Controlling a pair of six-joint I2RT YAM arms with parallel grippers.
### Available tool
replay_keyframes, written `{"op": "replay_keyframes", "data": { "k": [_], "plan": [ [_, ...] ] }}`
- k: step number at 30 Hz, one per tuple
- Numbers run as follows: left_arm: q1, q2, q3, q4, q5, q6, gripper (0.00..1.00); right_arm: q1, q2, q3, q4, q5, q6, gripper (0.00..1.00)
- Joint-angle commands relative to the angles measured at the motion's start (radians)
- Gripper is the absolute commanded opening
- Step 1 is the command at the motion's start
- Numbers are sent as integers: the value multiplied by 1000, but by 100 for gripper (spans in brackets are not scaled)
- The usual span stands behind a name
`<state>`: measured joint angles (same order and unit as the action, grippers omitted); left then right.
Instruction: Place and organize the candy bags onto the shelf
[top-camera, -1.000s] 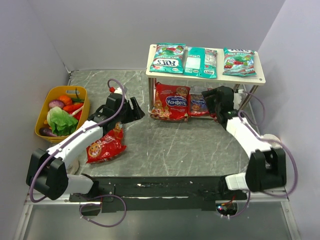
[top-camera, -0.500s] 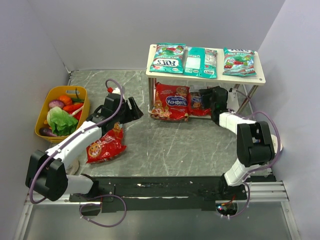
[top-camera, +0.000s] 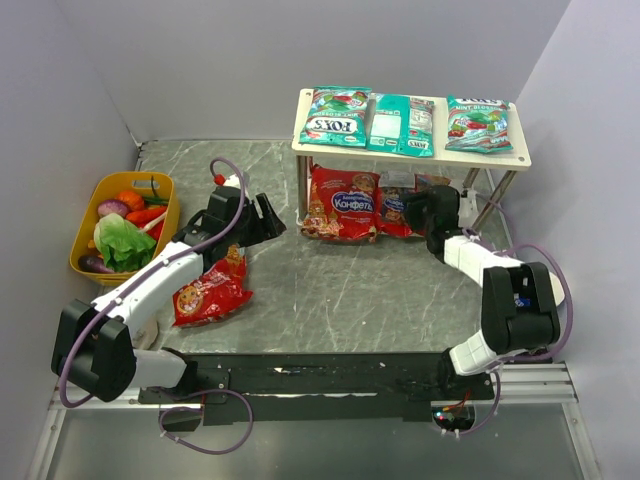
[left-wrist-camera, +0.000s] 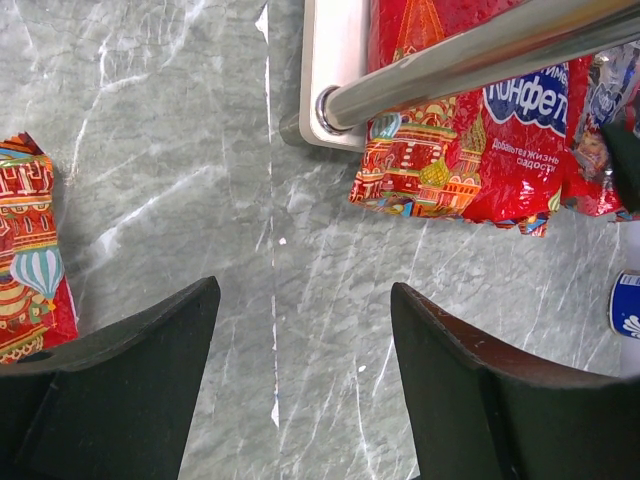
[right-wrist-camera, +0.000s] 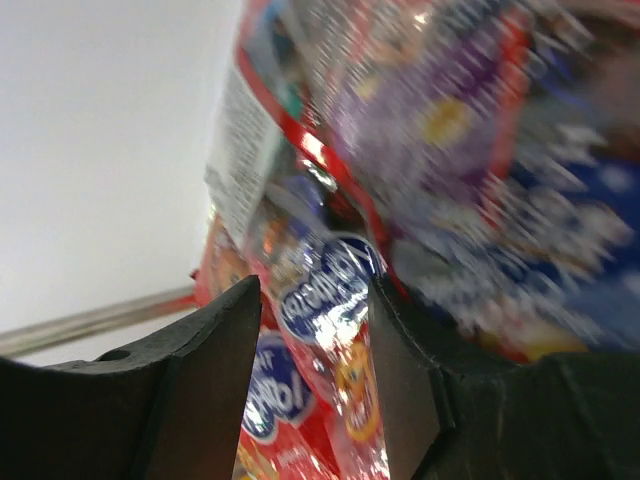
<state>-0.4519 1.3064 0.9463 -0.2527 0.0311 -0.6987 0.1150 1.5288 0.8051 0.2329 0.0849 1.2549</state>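
Three teal candy bags (top-camera: 405, 122) lie on the top board of the shelf (top-camera: 440, 150). One red bag (top-camera: 342, 203) rests on the lower tier and also shows in the left wrist view (left-wrist-camera: 460, 150) behind the shelf's metal leg (left-wrist-camera: 450, 70). My right gripper (top-camera: 412, 208) is at the lower tier, part open and empty by a second red bag (top-camera: 393, 212); that bag (right-wrist-camera: 335, 330) stands beyond its jaws (right-wrist-camera: 312, 285), blurred. A third red bag (top-camera: 212, 290) lies on the table under my left arm and shows at the left edge (left-wrist-camera: 25, 260). My left gripper (top-camera: 272, 218) is open and empty over bare table (left-wrist-camera: 305, 290).
A yellow tub (top-camera: 120, 178) of toy vegetables stands at the left wall. Grey walls close in the left, back and right sides. The shelf's thin legs stand close by my right gripper.
My right arm folded its elbow in and the gripper moved a little left along the lower tier. My left arm barely shifted.
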Motion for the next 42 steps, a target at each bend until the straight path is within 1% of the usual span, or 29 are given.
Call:
{"op": "replay_keyframes", "data": {
  "k": [1, 4, 9, 14, 21, 28, 32, 35, 37, 42],
  "plan": [
    [7, 1, -4, 27, 13, -5, 75, 2, -18, -35, -217, 6, -49, 55],
    [7, -2, 3, 21, 10, -1, 75, 2, -27, 28, -228, 16, -89, 55],
    [7, -13, 5, 16, 3, 4, 75, -5, -64, 144, -254, 88, -155, 56],
    [9, -15, 6, 15, 7, 1, 75, -53, -38, 241, -271, 118, -181, 57],
    [13, -10, 16, 7, 3, 7, 75, -110, 19, 298, -265, 138, -238, 58],
    [21, -2, 22, 4, 7, 5, 75, -110, 117, 333, -268, 136, -288, 60],
    [25, 1, 20, 3, 7, 7, 75, -110, 163, 315, -282, 99, -267, 61],
    [30, 2, 20, 7, 10, 7, 75, -106, 197, 289, -264, 32, -235, 61],
    [33, 4, 19, 7, 12, 5, 75, -81, 232, 284, -274, -20, -197, 61],
    [36, -4, 20, 3, 9, 7, 75, -12, 286, 281, -238, -80, -146, 60]
  ]
}}
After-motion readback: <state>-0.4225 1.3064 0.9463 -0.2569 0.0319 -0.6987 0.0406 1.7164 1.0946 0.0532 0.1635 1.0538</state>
